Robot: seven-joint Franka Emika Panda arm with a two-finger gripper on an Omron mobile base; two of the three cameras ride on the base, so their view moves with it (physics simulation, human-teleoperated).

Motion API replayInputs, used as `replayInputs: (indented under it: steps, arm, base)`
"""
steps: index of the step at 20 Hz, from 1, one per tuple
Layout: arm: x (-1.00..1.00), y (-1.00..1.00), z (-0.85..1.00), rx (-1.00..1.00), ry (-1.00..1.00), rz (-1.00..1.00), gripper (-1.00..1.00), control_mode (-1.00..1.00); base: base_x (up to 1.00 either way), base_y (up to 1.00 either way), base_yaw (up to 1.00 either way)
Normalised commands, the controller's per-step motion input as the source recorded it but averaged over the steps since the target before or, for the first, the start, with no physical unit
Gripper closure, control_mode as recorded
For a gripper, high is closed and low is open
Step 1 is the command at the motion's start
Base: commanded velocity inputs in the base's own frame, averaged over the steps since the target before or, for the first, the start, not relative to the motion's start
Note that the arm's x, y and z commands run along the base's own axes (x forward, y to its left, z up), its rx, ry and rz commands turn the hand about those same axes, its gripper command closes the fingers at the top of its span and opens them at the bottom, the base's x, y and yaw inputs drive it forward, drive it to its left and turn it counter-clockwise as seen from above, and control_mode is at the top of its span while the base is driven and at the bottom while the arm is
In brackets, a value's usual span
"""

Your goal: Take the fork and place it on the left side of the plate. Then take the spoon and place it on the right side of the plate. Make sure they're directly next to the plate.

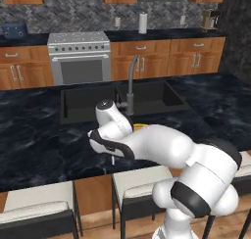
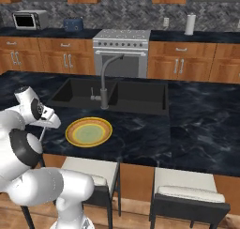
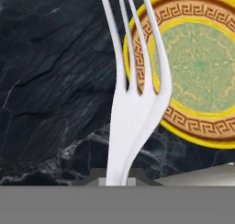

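Note:
My gripper [image 3: 117,179] is shut on the handle of the fork [image 3: 133,94], a slim silver-white fork whose tines point away from the hand. It hangs just above the dark counter, to the left of the plate [image 3: 193,122]. The plate [image 2: 71,135] is round, with a yellow rim, an orange ring and a pale green centre, and it lies near the counter's front edge. In the right base view the gripper [image 2: 45,125] sits left of the plate with the fork [image 2: 42,135] slanting down from it. A sliver of the plate [image 1: 140,127] peeks out behind my arm. The spoon is out of view.
A black sink [image 2: 133,95] with a grey faucet [image 2: 104,85] lies just behind the plate. Stools [image 2: 96,174] stand under the counter's front edge. Dark marble counter [image 2: 197,125] stretches to the right of the plate.

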Motion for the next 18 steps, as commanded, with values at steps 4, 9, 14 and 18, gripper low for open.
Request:
replayInputs:
  steps: [4, 9, 14, 18]
  arm:
    - [0.25, 0.00, -0.21, 0.01, 0.11, 0.00, 1.00, -1.00]
    - [0.24, 0.00, -0.23, 0.01, 0.10, 0.00, 1.00, -1.00]
    - [0.21, 0.02, -0.21, 0.00, 0.04, 0.00, 1.00, -1.00]
    - [0.13, 0.08, -0.19, 0.00, 0.00, 0.00, 1.00, -1.00]
  base:
    - [0.00, 0.00, 0.00]
    - [0.00, 0.00, 0.00]
    - [0.00, 0.00, 0.00]
    - [0.00, 0.00, 0.00]
